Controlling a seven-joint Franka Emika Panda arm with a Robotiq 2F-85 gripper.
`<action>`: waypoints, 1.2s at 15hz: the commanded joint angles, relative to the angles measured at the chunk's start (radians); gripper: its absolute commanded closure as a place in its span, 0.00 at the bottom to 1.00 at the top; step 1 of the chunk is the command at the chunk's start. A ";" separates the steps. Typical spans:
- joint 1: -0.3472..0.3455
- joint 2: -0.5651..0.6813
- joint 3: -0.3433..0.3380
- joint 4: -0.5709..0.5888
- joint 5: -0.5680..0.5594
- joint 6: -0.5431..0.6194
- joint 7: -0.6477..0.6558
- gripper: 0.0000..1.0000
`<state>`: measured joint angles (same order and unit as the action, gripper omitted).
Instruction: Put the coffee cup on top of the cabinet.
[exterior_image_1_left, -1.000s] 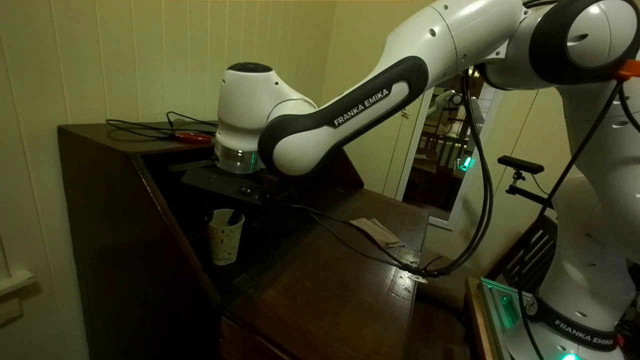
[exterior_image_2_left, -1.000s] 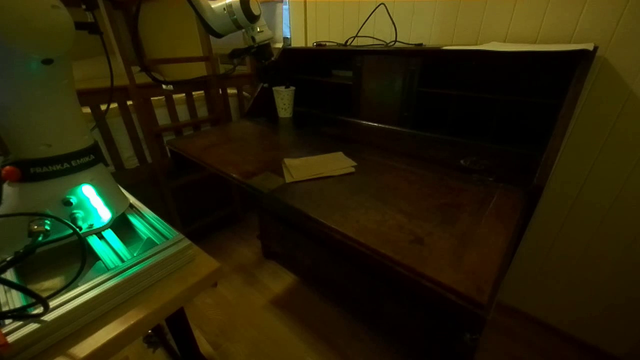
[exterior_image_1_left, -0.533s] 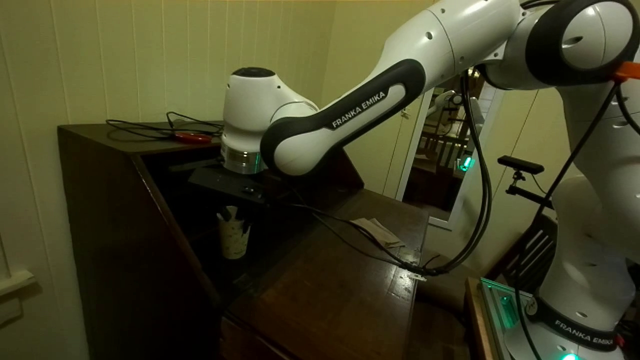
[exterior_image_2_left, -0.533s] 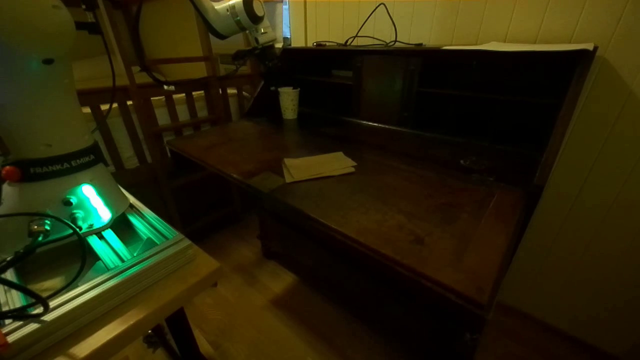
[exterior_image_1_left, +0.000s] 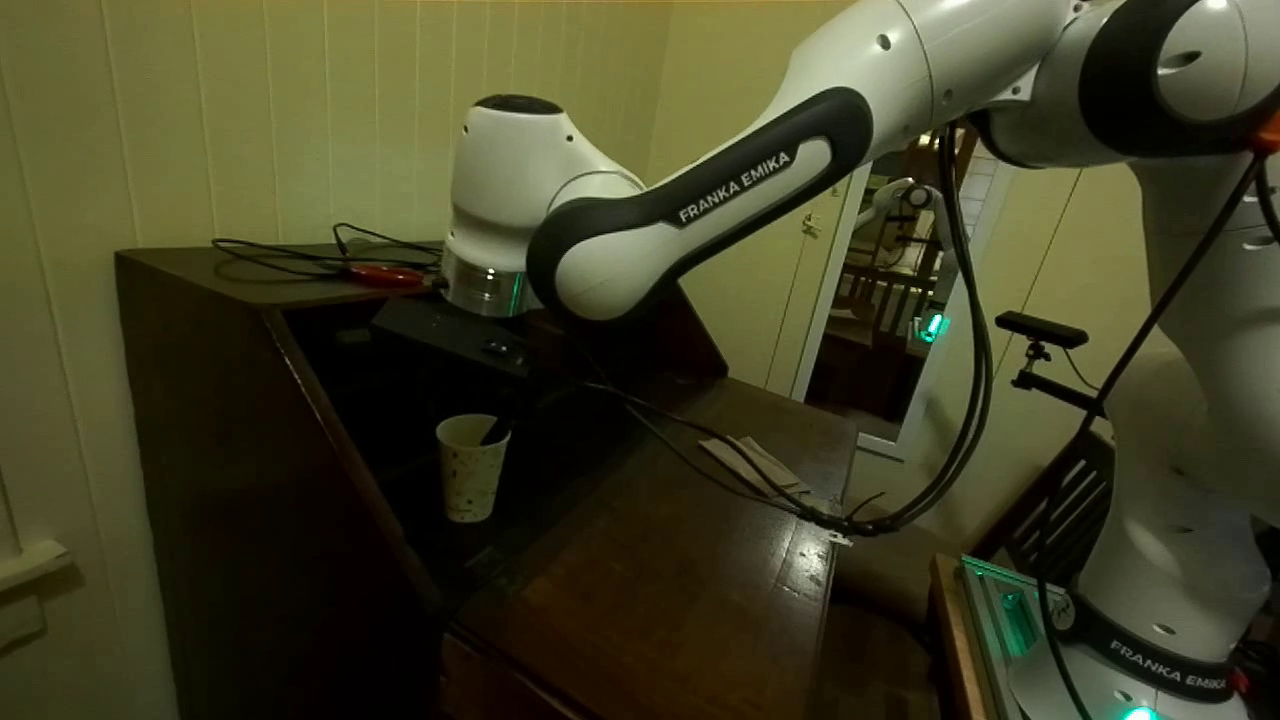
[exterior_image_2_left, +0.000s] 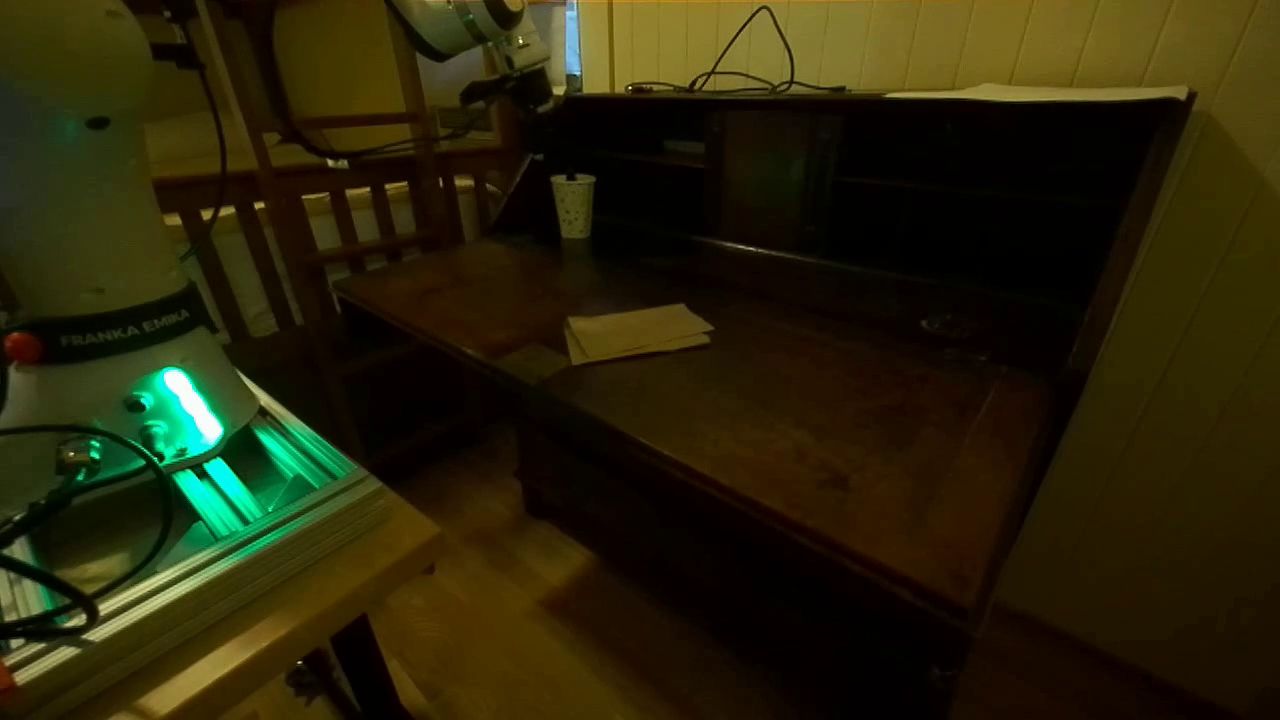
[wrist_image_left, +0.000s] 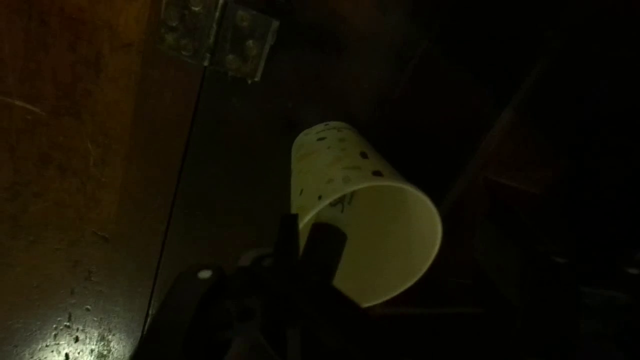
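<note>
1. I am looking at one cabinet (exterior_image_1_left: 250, 480), large, dark brown and wooden; its one front panel (exterior_image_1_left: 650, 600) is lying folded down. On its flat top one red object (exterior_image_1_left: 385, 276) is resting just beside dark cables (exterior_image_1_left: 285, 262), whose number I am not managing to count.

2. I am seeing one coffee cup (exterior_image_1_left: 470, 470): small, white, tapered, sprinkled with dark and faint flecks, and looking nearly upright in both exterior views. It is showing inside the dark opening of the cabinet, near the side wall and below the top. Whether its base is touching the wood, I cannot tell.

3. With my one gripper (wrist_image_left: 306, 225) wide open, I am not holding the cup; in the wrist view, one dark finger is showing near the rim.

4. One white arm (exterior_image_1_left: 740, 190) is arching above the lowered panel.

5. One small pile of folded paper (exterior_image_2_left: 640, 333) is lying on this panel.

6. One mirror (exterior_image_1_left: 852, 385) is reflecting one green light (exterior_image_1_left: 934, 327).

7. Further right, one black camera (exterior_image_1_left: 1040, 328) is resting on its mount (exterior_image_1_left: 1062, 392).
</note>
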<state>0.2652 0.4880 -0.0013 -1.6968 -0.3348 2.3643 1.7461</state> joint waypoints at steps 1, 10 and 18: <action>0.011 -0.053 -0.017 -0.053 0.019 -0.014 0.009 0.00; 0.011 -0.045 -0.023 -0.097 0.002 -0.046 0.054 0.00; 0.035 0.002 -0.022 -0.058 0.001 -0.057 0.071 0.56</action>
<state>0.2838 0.4755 -0.0127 -1.7733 -0.3352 2.3086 1.7897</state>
